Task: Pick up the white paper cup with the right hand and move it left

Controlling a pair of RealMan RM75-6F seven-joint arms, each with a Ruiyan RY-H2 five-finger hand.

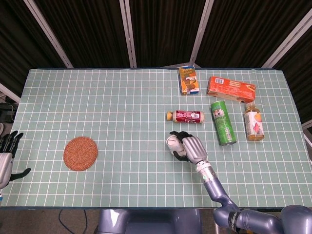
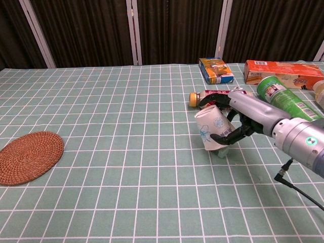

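Note:
The white paper cup (image 2: pixel 211 128) with a blue flower print is held tilted just above the table by my right hand (image 2: pixel 234 120), whose dark fingers wrap around its far side. From the head view the cup (image 1: pixel 172 144) shows as a white patch left of the right hand (image 1: pixel 187 148), near the table's middle front. A small grey cylinder (image 2: pixel 220 149) lies on the table right under the cup. My left hand (image 1: pixel 7 153) hangs off the table's left edge, fingers spread and holding nothing.
A woven round coaster (image 1: pixel 80 153) lies front left. Behind the right hand lies a small bottle (image 1: pixel 185 116). To the right are a green can (image 1: pixel 223 122), a juice bottle (image 1: pixel 253 122), an orange box (image 1: pixel 231 89) and a snack carton (image 1: pixel 188 80).

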